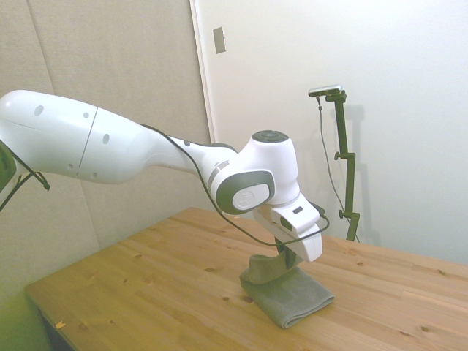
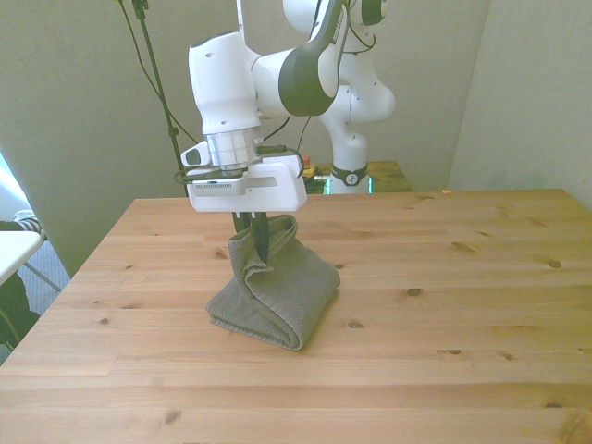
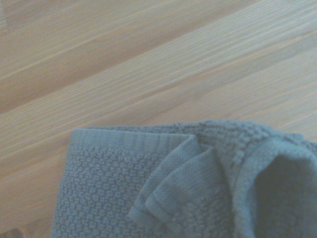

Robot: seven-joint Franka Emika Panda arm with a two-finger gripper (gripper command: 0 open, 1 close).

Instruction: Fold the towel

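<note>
The grey towel (image 2: 277,296) lies doubled over on the wooden table (image 2: 462,305), with one edge held up as a low hump. My gripper (image 2: 255,242) is shut on that raised edge, just above the lower layer, over the towel's side toward the front view's left. In the side view the towel (image 1: 292,296) spreads out below and to the right of the gripper (image 1: 282,257). The wrist view shows the towel (image 3: 148,188) from close by, its bunched edge curling over the flat knitted layer.
Bare wooden table (image 1: 146,278) surrounds the towel on all sides. A white object (image 2: 11,245) with something striped stands beyond the table's edge at the front view's left.
</note>
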